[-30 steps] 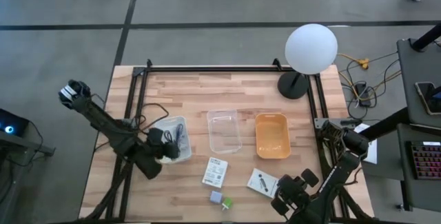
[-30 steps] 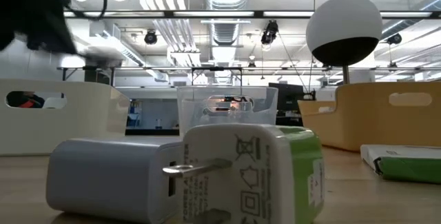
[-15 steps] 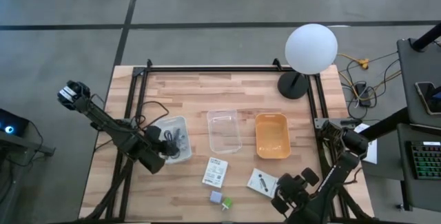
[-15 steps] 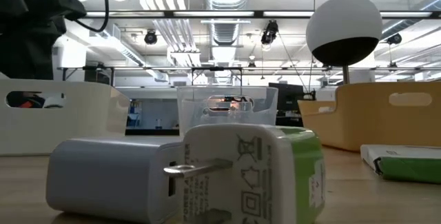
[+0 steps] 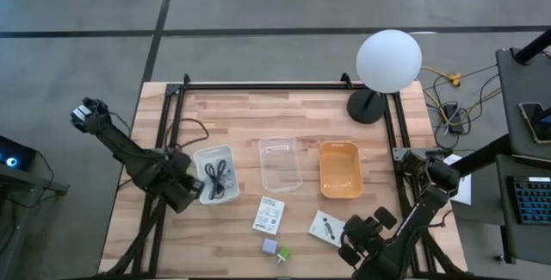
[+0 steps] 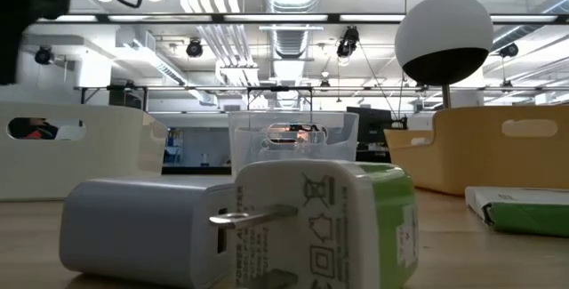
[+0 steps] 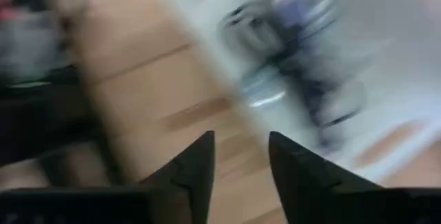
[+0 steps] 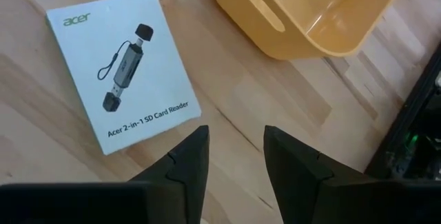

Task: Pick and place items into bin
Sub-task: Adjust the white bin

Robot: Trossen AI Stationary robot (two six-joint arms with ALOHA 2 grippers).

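Observation:
My left gripper (image 5: 193, 187) is open and hovers beside the left side of the white tray (image 5: 225, 153), which holds coiled black cables (image 5: 215, 177). Its wrist view shows the open fingers (image 7: 240, 162) over bare wood, with the tray's cables (image 7: 303, 52) blurred ahead. My right gripper (image 5: 351, 239) is open near the table's near right corner, just above the white SD card reader packet (image 8: 120, 69), which lies flat. A second white packet (image 5: 269, 214) also lies flat. A lavender cube (image 5: 270, 246) and a green-and-white cube (image 5: 283, 253) sit near the near edge.
A clear tray (image 5: 280, 164) and an orange tray (image 5: 340, 170) stand in a row right of the white tray. A globe lamp (image 5: 387, 60) stands at the far right corner. A black frame (image 5: 258, 86) borders the table. Bare wood lies at the far side.
My left gripper has drawn back from over the white tray toward the table's left edge, leaving the cables lying in the tray. In the low view its dark shape has slid out to the upper left corner. The right arm has kept still.

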